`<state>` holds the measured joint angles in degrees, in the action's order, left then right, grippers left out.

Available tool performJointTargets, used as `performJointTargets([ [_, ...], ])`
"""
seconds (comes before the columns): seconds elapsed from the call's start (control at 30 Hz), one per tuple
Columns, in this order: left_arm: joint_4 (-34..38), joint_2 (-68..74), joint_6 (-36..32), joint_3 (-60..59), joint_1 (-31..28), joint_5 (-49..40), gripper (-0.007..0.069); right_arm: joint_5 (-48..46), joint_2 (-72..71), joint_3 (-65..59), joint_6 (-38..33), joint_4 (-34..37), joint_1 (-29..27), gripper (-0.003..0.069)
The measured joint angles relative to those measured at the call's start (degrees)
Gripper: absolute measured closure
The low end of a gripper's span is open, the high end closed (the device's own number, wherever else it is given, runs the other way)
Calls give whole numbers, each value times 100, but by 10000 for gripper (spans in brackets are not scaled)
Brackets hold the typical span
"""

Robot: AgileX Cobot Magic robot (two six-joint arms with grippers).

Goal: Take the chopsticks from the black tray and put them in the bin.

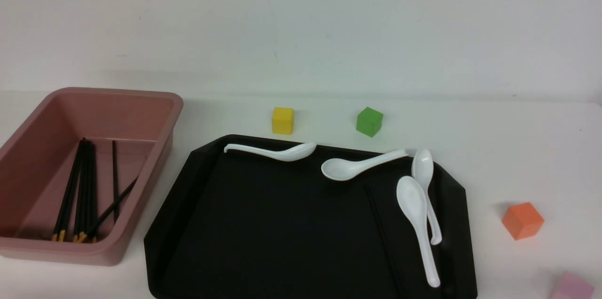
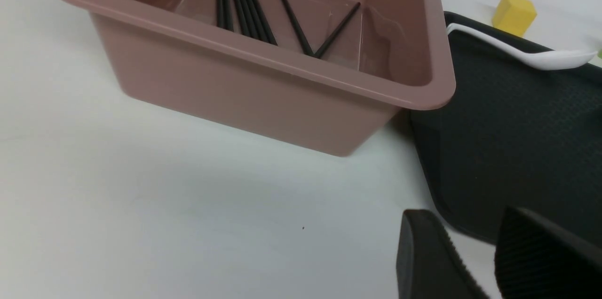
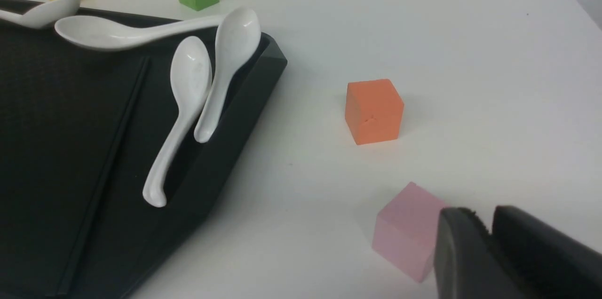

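Note:
The black tray (image 1: 263, 224) lies in the middle of the table. A thin black chopstick (image 1: 383, 238) lies on its right part, left of the spoons; it also shows in the right wrist view (image 3: 106, 167). The pink bin (image 1: 117, 94) stands left of the tray and holds several chopsticks (image 1: 82, 191) with their yellow bands at the near end. Neither gripper shows in the front view. My left gripper (image 2: 463, 218) is open and empty, over the table by the tray's near left corner (image 2: 508, 139) and the bin (image 2: 244, 87). My right gripper (image 3: 480, 214) is part open and empty, right of the tray.
Several white soup spoons (image 1: 416, 224) lie along the tray's far and right sides. A yellow cube (image 1: 282, 120) and a green cube (image 1: 369, 121) stand behind the tray. An orange cube (image 1: 522, 220) and a pink cube (image 3: 407, 231) stand right of it, the pink one beside my right gripper.

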<state>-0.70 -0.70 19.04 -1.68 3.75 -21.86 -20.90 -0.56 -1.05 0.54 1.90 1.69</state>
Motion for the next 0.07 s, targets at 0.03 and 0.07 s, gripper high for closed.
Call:
performJointTargets([
  [0.03,0,0,0,0,0,0,386,0,0,0,0,0,0,539],
  [0.07,-1,0,0,0,0,0,386,0,0,0,0,0,0,538],
])
